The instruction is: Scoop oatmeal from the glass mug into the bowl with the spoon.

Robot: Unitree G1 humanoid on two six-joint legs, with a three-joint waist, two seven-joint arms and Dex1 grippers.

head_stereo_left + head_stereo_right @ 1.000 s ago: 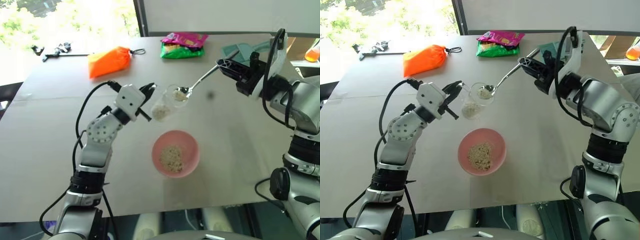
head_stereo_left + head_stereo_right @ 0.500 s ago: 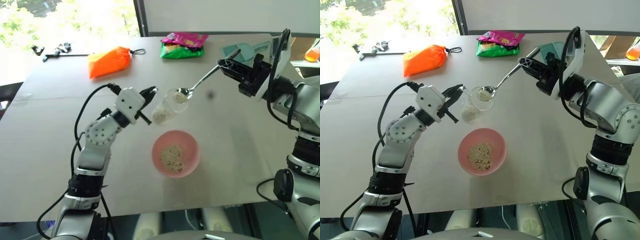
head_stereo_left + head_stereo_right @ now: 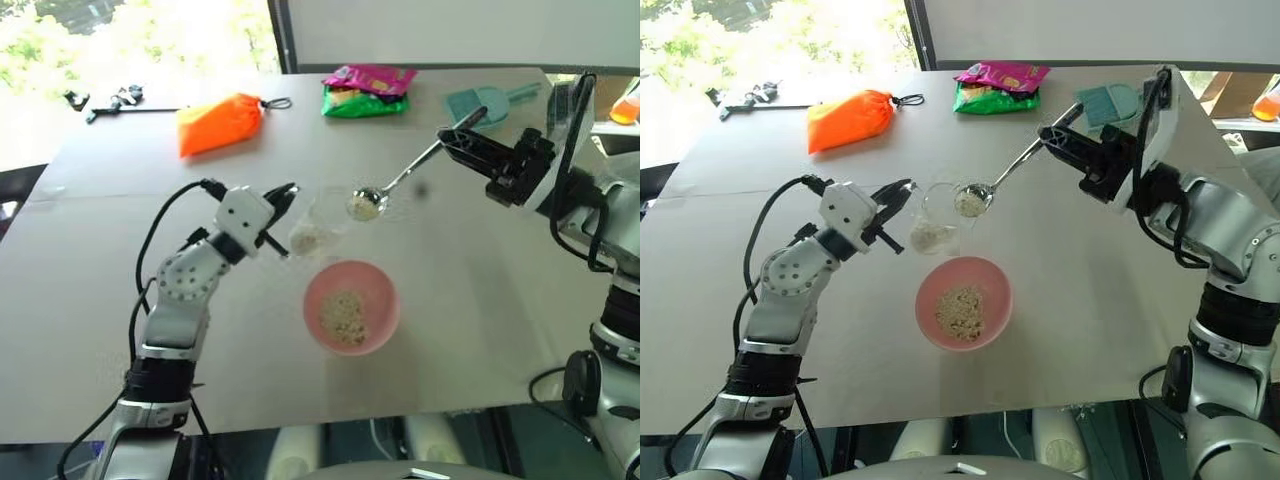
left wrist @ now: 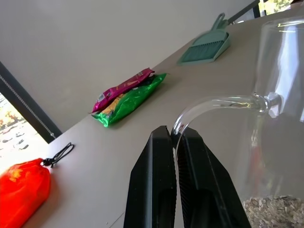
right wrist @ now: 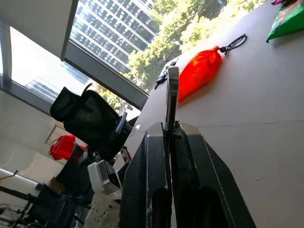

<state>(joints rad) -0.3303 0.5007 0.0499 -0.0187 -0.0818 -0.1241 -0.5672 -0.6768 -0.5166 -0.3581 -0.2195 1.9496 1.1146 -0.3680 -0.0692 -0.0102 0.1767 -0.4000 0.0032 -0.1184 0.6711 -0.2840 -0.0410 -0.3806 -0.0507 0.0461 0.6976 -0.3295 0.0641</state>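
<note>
Left gripper pinched tight on the handle of the glass mug; mug held off the table, tipped, a small heap of oatmeal in its low end. Right gripper clamped on the handle end of the spoon; spoon slants down away from that hand toward the mug, its bowl loaded with oats and hanging just outside the mug's mouth. Pink bowl sits on the table below and between both hands, oats in its middle.
</note>
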